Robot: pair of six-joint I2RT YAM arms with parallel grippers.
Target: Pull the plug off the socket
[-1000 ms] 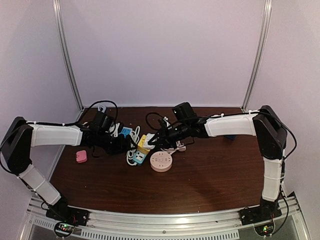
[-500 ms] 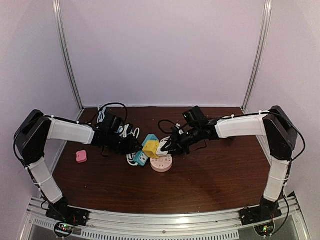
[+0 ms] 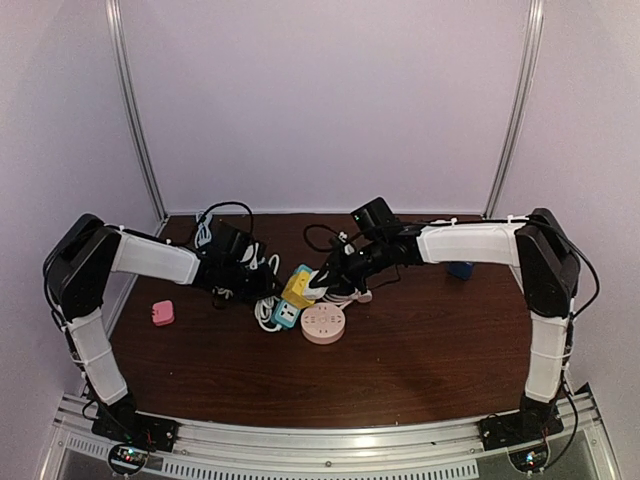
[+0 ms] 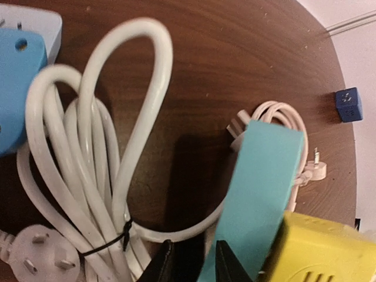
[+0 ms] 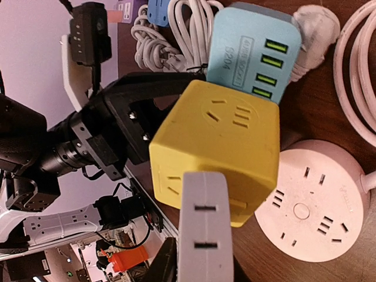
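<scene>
My right gripper (image 5: 202, 261) is shut on a white plug (image 5: 204, 220) whose far end butts against the right side of a yellow cube socket (image 5: 223, 147); its pins are hidden. The top view has this pair, yellow cube socket (image 3: 297, 288) and right gripper (image 3: 325, 281), at mid-table. Just left of a teal socket block (image 4: 264, 182), my left gripper (image 4: 191, 263) has its fingers a narrow gap apart, with nothing seen between the tips. A white cable (image 4: 176, 234) crosses just beyond them. From above, the left gripper (image 3: 257, 290) sits beside the teal block (image 3: 283, 313).
A round pink socket (image 3: 323, 324) lies just in front of the cubes. A tied white cable coil (image 4: 88, 164), a blue socket (image 4: 17, 88) and a loose three-pin plug (image 4: 41, 252) crowd the left. A small pink block (image 3: 162, 313) and a blue cube (image 3: 460, 269) lie apart.
The left gripper's jaws have narrowed from wide to a small gap. Both arms shifted a little to the right.
</scene>
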